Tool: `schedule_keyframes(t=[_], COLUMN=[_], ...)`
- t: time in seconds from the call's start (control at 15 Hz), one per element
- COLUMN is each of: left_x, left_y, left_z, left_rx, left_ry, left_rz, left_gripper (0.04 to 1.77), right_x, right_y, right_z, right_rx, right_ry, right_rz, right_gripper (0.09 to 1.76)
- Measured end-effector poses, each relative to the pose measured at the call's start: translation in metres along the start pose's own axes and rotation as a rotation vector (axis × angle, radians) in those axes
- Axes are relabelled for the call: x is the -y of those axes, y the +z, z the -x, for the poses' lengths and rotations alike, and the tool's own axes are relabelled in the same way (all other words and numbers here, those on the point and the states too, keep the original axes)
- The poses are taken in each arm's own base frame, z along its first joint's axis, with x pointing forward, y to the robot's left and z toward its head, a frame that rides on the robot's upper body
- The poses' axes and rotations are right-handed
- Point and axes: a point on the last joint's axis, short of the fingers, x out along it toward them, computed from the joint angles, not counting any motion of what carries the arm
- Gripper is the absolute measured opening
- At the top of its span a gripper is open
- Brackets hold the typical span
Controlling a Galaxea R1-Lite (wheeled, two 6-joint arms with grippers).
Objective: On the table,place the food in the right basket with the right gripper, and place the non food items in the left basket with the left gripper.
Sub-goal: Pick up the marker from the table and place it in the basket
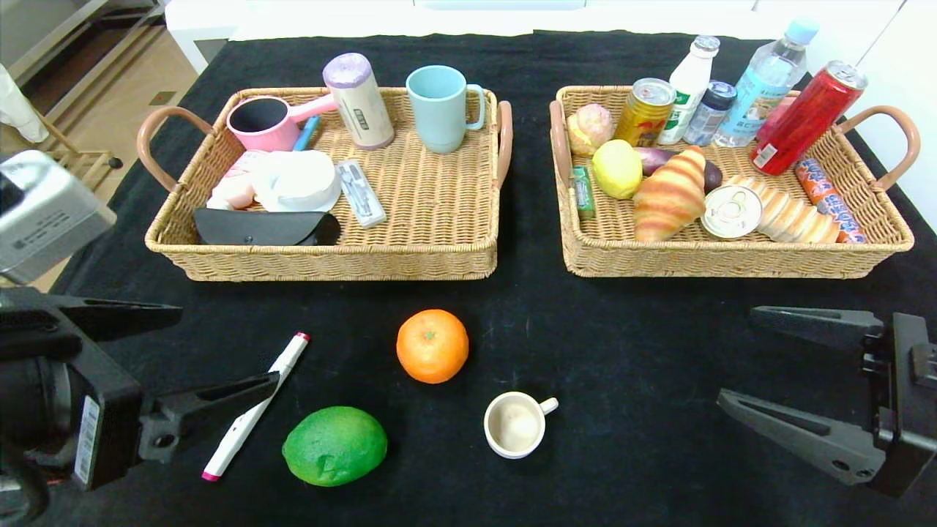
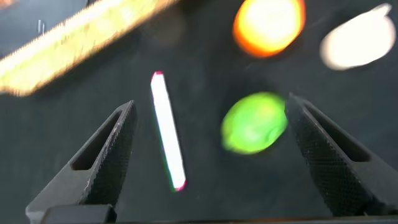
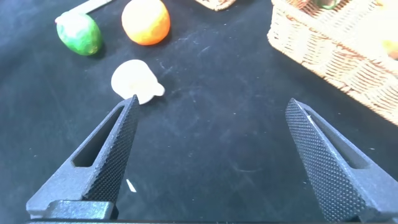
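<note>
Between the fingers of the left gripper (image 2: pixel 205 155), which stand fully spread and hold nothing, lie the marker pen (image 2: pixel 168 130) and the green lime (image 2: pixel 255 122) on the black table (image 1: pixel 622 351). The gripper hovers well above the near left of the table, one finger overlapping the pen's barrel in the head view. The right gripper (image 1: pixel 747 359) is likewise wide open and empty, hanging over bare cloth at the near right, well apart from every loose item.

Four items remain on the table: the pen, the lime, the orange (image 1: pixel 432 345) and the small white cup (image 1: pixel 516 424). The pen and cup belong in the left basket (image 1: pixel 337 260); the lime and orange belong in the right basket (image 1: pixel 732 260).

Probable faults from this position:
- With pen and lime both inside the left gripper's span, a closure could trap or shove the lime, a food item assigned to the other arm.
- The pen is thin and lies flat; a grasp set too high may close on nothing.
- Round fruit may roll if nudged off-centre.
- The right basket is crowded with bottles and cans; a careless drop could topple the leaning red can (image 1: pixel 805 117).

No label text is legible on any bottle, can or pen.
</note>
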Motion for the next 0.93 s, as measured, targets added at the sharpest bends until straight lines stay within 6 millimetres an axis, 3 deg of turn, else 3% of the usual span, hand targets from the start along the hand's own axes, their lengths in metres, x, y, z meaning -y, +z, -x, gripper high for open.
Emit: schedule_keyframes(t=[0.47, 0.93], left_x=[-0.019, -0.03], left_y=[-0.006, -0.02], left_z=[-0.034, -0.061], left_rx=[-0.2, -0.303], left_ry=[0.13, 0.113], left_rz=[0.065, 0.115], left_gripper=[1.72, 1.72], right_x=[0.001, 0.003], right_y=[-0.001, 0.0], right_z=[0.001, 0.003], right_rx=[-0.002, 0.002], right_ry=[-0.008, -0.027], right_rz=[-0.004, -0.002], right_gripper=[1.71, 1.71])
